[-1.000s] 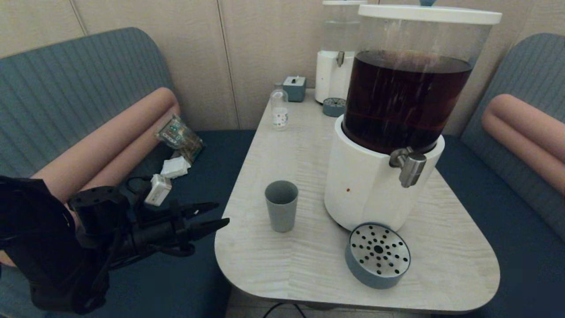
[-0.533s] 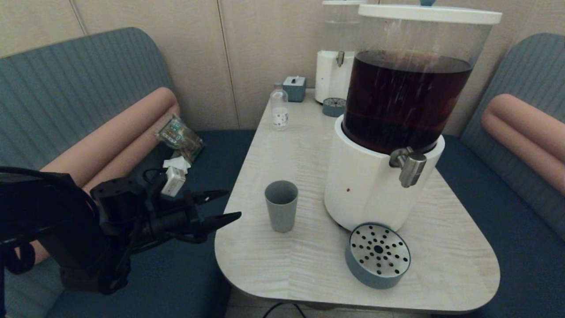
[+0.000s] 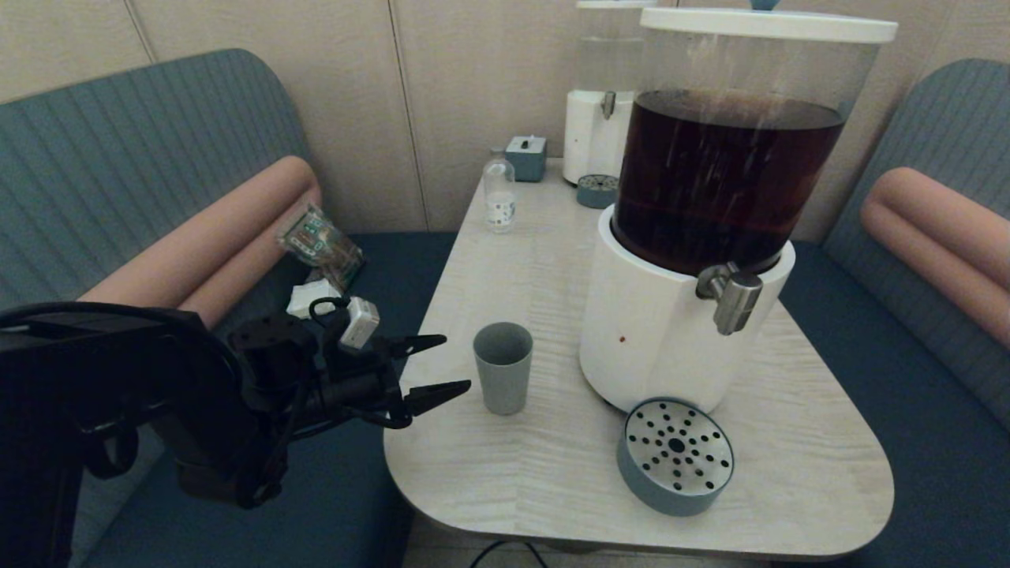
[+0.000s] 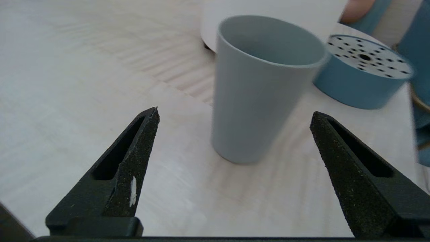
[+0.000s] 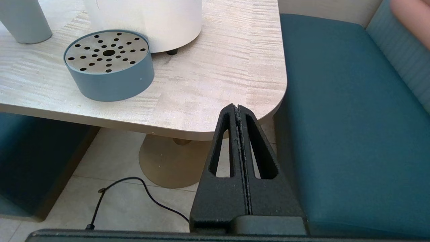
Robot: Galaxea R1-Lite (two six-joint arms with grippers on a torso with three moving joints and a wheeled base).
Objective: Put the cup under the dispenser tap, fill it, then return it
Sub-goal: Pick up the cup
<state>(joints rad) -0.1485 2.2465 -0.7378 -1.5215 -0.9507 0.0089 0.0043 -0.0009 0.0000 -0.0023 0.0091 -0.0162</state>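
Note:
The grey-blue cup stands upright and empty on the pale table, left of the big dispenser's white base. The steel dispenser tap juts from that base, under the tank of dark liquid. My left gripper is open at the table's left edge, its tips just short of the cup. In the left wrist view the cup stands ahead of that open gripper, touching neither finger. My right gripper is shut and empty, parked low off the table's near right corner.
A round grey-blue drip tray with a perforated top lies in front of the dispenser base. At the back stand a second, clear-tank dispenser, its small tray, a bottle and a small box. Benches flank the table.
My left arm has moved right, from beside the bench over the table's left edge towards the cup, fingers open throughout. Cup and right gripper have not moved.

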